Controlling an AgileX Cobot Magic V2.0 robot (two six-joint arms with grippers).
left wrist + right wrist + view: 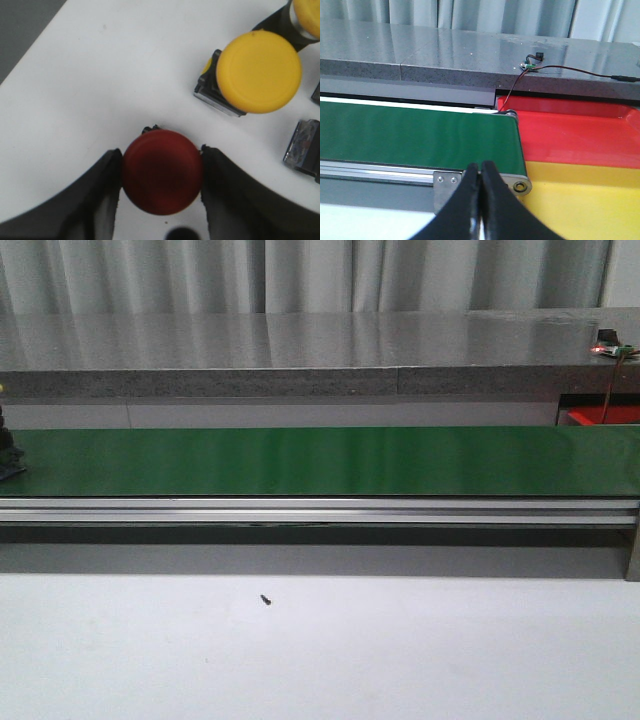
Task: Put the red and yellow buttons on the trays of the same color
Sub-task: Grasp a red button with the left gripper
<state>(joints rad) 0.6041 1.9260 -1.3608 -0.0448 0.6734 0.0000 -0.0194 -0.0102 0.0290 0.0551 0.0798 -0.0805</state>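
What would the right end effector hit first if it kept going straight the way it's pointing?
Probably the end roller of the green conveyor belt just ahead of the closed right end effector; depth is uncertain.

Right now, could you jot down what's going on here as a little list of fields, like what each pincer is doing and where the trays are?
left pincer: fingers on both sides of the red button, on a white surface
nearby: yellow button, not held
right pincer: shut, holding nothing
green belt: nothing on the part in view but a dark object at the left edge
red tray: at the belt's end, no buttons seen
yellow tray: beside the red tray, no buttons seen
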